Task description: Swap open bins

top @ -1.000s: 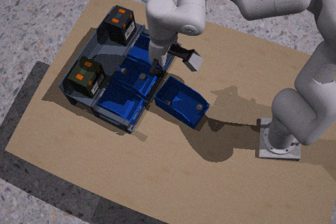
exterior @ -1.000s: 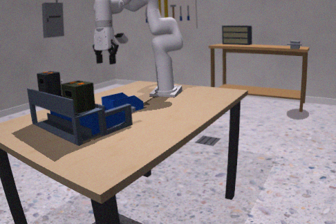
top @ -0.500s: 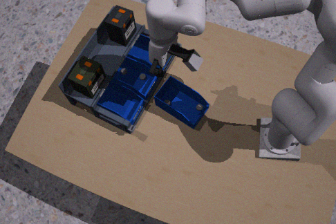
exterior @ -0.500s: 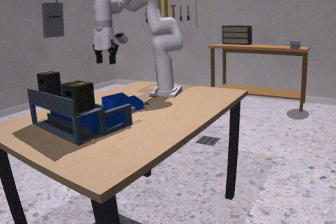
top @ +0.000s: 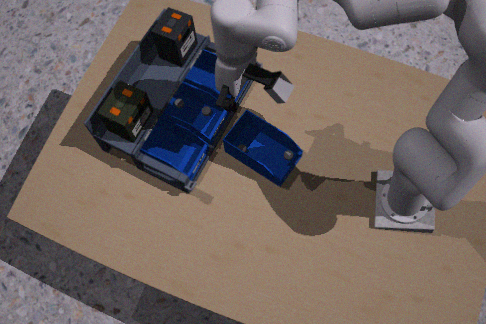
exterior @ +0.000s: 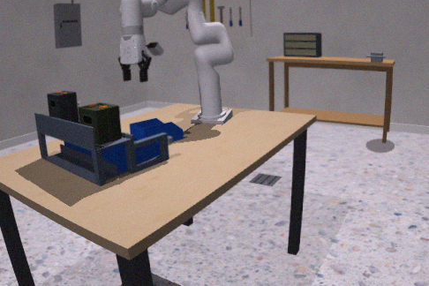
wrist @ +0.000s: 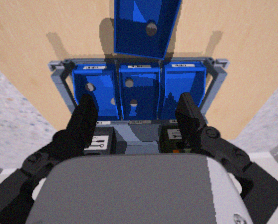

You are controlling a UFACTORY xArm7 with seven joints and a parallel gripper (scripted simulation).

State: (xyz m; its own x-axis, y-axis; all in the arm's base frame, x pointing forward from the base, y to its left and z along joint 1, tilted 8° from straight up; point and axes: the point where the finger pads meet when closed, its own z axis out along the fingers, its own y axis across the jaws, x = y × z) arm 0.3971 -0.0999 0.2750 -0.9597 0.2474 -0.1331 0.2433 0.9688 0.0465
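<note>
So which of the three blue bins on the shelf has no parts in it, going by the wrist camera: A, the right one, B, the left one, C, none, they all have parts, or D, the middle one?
A: in the wrist view the right bin shows only bare blue floor, while the left bin and the middle bin each hold grey round parts.
</note>
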